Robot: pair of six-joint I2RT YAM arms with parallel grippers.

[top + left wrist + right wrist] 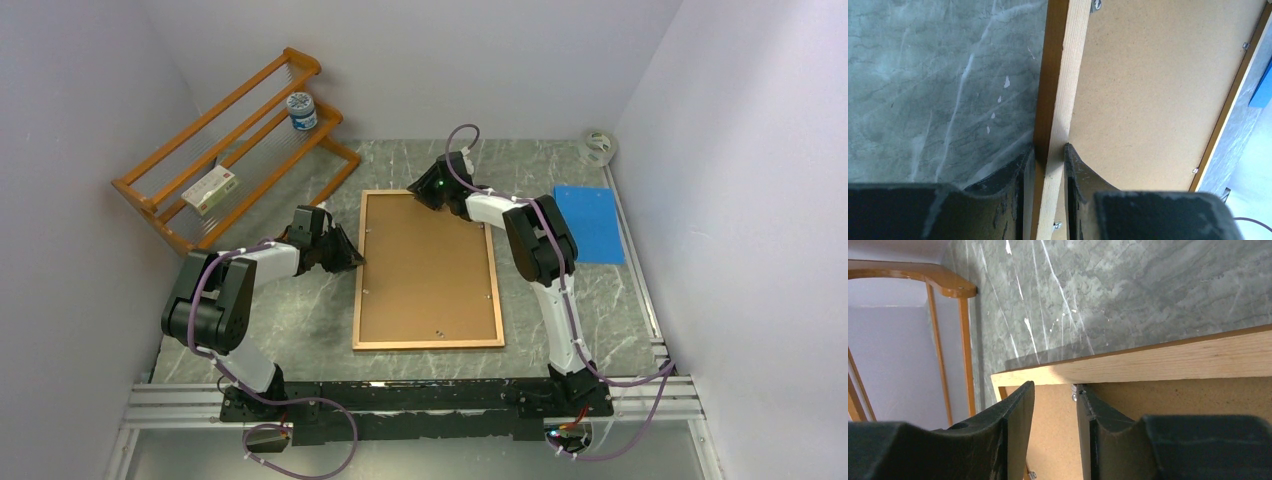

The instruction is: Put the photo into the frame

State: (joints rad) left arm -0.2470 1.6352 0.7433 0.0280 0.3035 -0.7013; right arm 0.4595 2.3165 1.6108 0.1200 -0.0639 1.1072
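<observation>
The frame [358, 270] lies face down in the middle of the table with the plain brown backing board [425, 265] set in it. The photo is hidden. My left gripper [352, 260] is at the frame's left rail. In the left wrist view its fingers [1049, 150] are shut on the pale wooden rail [1065, 90], one on each side. My right gripper [415, 195] is at the frame's far edge near the left corner. In the right wrist view it [1055, 390] is open over the backing board [1053, 440], its right fingertip at a small metal clip [1074, 392] under the rail [1173, 360].
An orange wooden rack [235, 140] stands at the back left with a jar [301, 111] and a white box [210, 190] on it. A blue sheet [590, 222] lies at the right. A tape roll [598, 148] is in the back right corner.
</observation>
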